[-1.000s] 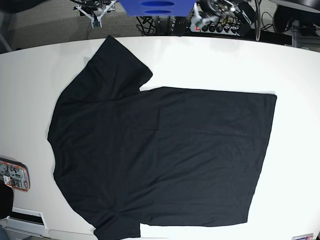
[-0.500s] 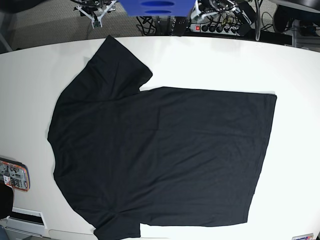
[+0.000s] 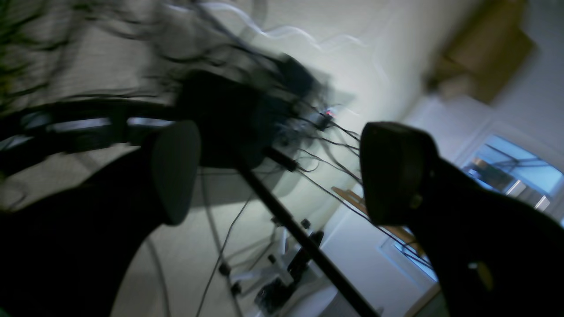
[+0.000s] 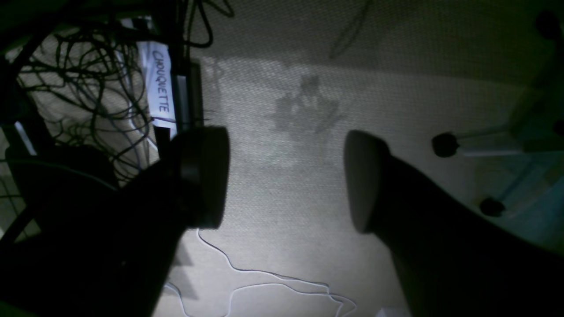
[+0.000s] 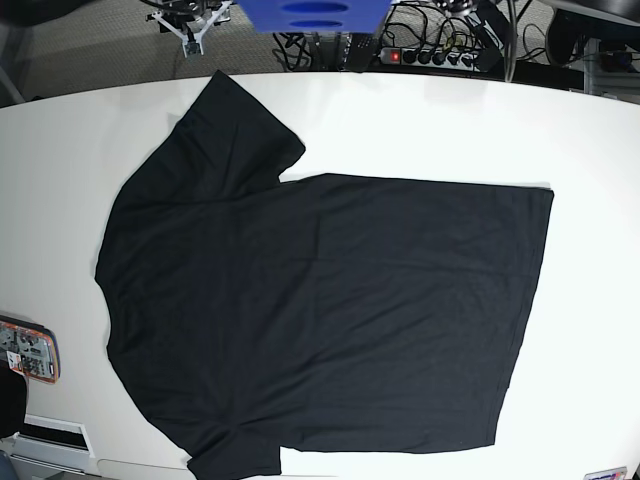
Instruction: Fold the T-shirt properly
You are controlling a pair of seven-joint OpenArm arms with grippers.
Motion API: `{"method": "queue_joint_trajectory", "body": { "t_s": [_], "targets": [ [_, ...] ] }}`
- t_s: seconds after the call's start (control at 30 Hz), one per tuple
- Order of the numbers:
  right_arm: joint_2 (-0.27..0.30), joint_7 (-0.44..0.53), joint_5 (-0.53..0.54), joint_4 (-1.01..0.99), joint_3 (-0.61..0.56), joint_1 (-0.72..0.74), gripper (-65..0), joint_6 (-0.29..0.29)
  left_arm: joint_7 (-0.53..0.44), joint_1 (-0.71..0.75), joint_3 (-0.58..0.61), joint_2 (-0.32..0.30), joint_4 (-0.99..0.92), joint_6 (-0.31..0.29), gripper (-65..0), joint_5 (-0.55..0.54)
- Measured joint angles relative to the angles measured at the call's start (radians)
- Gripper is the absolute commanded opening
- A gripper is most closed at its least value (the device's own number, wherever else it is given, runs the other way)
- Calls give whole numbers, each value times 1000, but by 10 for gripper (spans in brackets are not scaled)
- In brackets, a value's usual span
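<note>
The black T-shirt (image 5: pixel 320 310) lies spread flat on the white table (image 5: pixel 450 120) in the base view, neck end to the left and straight hem to the right. One sleeve (image 5: pixel 240 130) points to the far edge, the other (image 5: pixel 235 455) reaches the near edge. Neither wrist view shows the shirt. My left gripper (image 3: pixel 282 176) is open with nothing between its dark fingers (image 3: pixel 176 171), off the table and facing blurred cables and a room. My right gripper (image 4: pixel 286 178) is also open and empty, looking down at carpet and loose wires.
An orange-edged device (image 5: pixel 28 350) lies at the table's left edge. A blue object (image 5: pixel 315 12) hangs over the far edge. A power strip (image 5: pixel 430 52) with cables sits behind the table. Metal hardware (image 5: pixel 190 22) shows at the top left.
The arm hardware that showed above the power strip at the top right has mostly left the base view. The T-shirt has not moved.
</note>
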Motion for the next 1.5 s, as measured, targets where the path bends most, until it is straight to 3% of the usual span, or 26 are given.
{"method": "queue_joint_trajectory", "body": {
  "t_s": [0.13, 0.5, 0.8, 0.87, 0.93, 1.1, 1.13, 1.4, 1.5],
  "targets": [
    [-1, 0, 0, 0, 0, 0, -261, 0, -44, 11, 5, -10, 0, -1, -109, -18],
    [-1, 0, 0, 0, 0, 0, -261, 0, -48, 11, 2, -33, -3, 0, -110, -22],
    [-1, -5, 0, 0, 0, 0, -261, 0, 35, 11, 0, -67, -2, 0, -120, -18],
    [-1, -5, 0, 0, 0, 0, -261, 0, 35, 9, 0, -65, -2, 0, -176, -19],
    [0, -5, 0, 0, 0, 0, -261, 0, 35, 7, 0, -64, -2, 1, -275, -22],
    [-1, -5, 0, 0, 0, 0, -261, 0, 39, 8, -3, -64, -2, 1, -620, -24],
    [-1, -5, 0, 0, 0, 0, -261, 0, 40, 8, -3, -64, -2, 1, -650, -45],
    [0, -5, 0, 0, 0, 0, -263, 0, 36, -33, 1, -72, 3, 4, -650, -150],
    [0, -22, 1, 0, 0, 0, -349, 0, 32, -35, 0, -97, 4, 5, -642, -151]
  ]
}}
